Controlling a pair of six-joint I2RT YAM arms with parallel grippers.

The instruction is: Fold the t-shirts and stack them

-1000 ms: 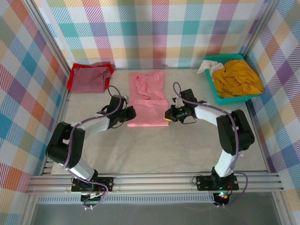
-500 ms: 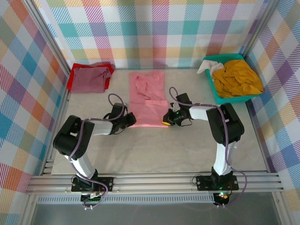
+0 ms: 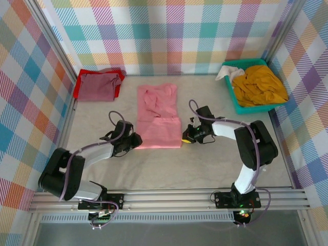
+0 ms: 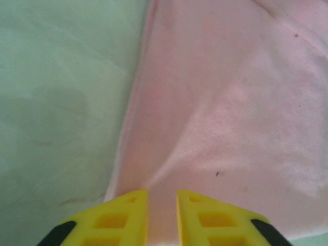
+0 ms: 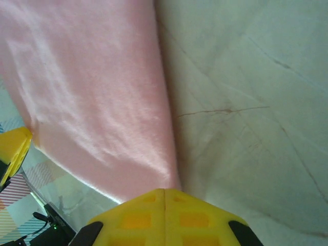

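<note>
The salmon-pink t-shirt (image 3: pixel 159 115) lies flat in the middle of the table, its lower part folded up over itself. My left gripper (image 3: pixel 135 141) rests low at the shirt's near left corner. In the left wrist view its yellow fingers (image 4: pixel 125 215) stand slightly apart, with pink cloth (image 4: pixel 230 102) running into the narrow gap at the gripper (image 4: pixel 163 193). At the near right corner is my right gripper (image 3: pixel 187 137). The right wrist view shows the gripper (image 5: pixel 165 190) shut, the shirt's edge (image 5: pixel 92 92) ending at its tips.
A dull maroon t-shirt (image 3: pixel 100 86) lies on a red one (image 3: pixel 78 92) at the back left. The teal basket (image 3: pixel 240 107) at the back right holds a mustard-yellow t-shirt (image 3: pixel 259 84) and a white cloth (image 3: pixel 225 73). Plaid walls close in three sides.
Both grippers have drawn the pink shirt toward the near edge and slightly left. The left jaws, shut before, now stand a little apart.
</note>
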